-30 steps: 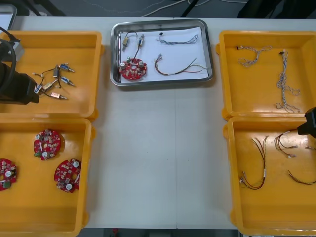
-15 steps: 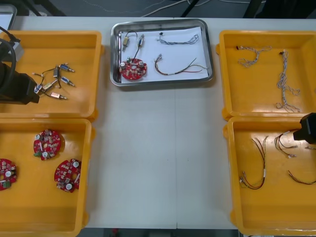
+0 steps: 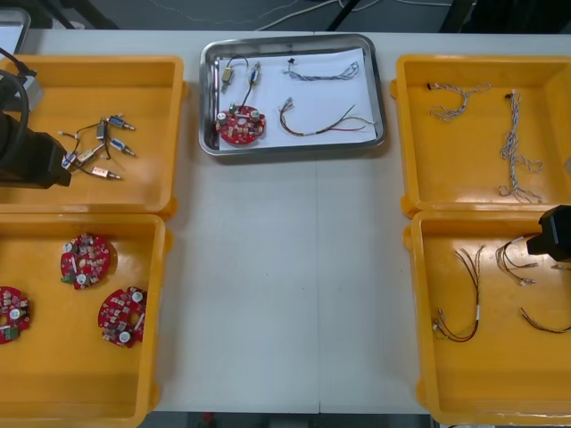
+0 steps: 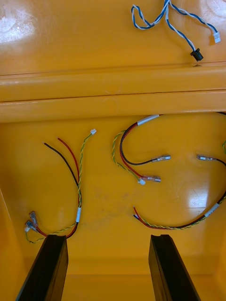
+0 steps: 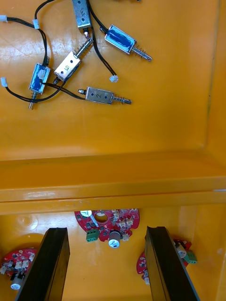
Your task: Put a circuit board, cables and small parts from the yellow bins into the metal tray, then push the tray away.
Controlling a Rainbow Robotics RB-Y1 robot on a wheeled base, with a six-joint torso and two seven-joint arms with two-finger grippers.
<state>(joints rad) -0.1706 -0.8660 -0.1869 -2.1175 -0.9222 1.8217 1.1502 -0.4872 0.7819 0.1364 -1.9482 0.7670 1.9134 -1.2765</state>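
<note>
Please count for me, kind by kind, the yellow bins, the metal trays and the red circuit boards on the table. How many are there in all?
yellow bins: 4
metal tray: 1
circuit boards: 4 (1 in the tray, 3 in a left bin)
Total: 9
</note>
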